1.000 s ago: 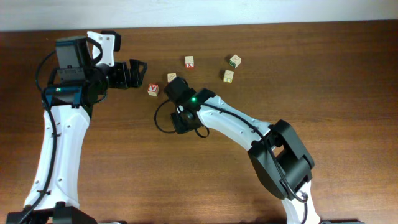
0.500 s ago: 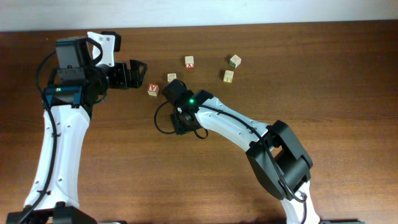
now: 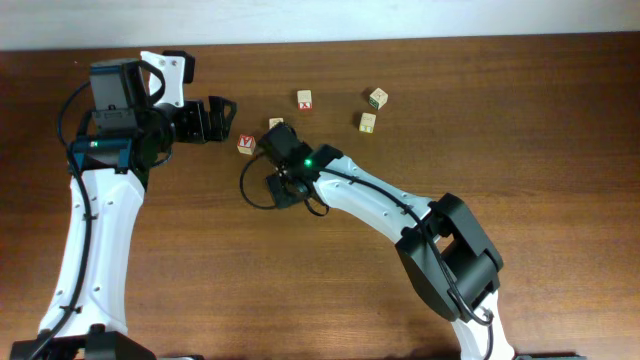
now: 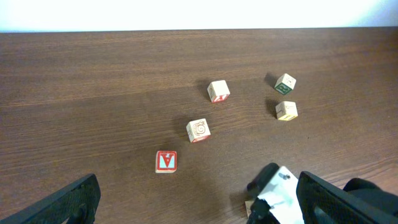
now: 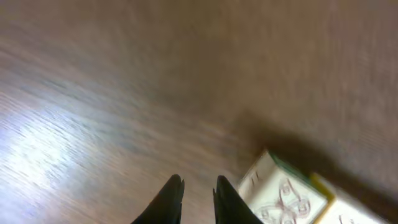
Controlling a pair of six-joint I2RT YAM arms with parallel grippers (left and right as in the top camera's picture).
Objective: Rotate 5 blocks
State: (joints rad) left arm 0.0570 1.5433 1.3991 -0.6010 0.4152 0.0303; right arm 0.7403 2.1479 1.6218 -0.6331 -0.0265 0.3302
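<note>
In the right wrist view a light-wood block [image 5: 287, 194] with a green edge and a line drawing lies just right of my right gripper [image 5: 199, 190]. Its jaws are almost together with nothing between them. From overhead, that gripper [image 3: 279, 187] points down at the table and covers this block. More blocks lie beyond it: a pale one [image 3: 276, 124] half behind the wrist, a green-faced one [image 3: 377, 97] and a light one [image 3: 367, 122]. My left gripper [image 3: 215, 118] hangs wide open at the far left, holding nothing; its dark fingers [image 4: 71, 200] frame the left wrist view.
A red "V" cube [image 3: 245, 144] sits between the two grippers, and a red "X" cube [image 3: 304, 99] lies further back. The right arm's cable [image 3: 246, 190] loops out to the left of its wrist. The table's far edge meets a white wall.
My right gripper has shifted a little to the left and towards the far edge, its cable loop swinging left with it. The left arm and the visible cubes have stayed put.
</note>
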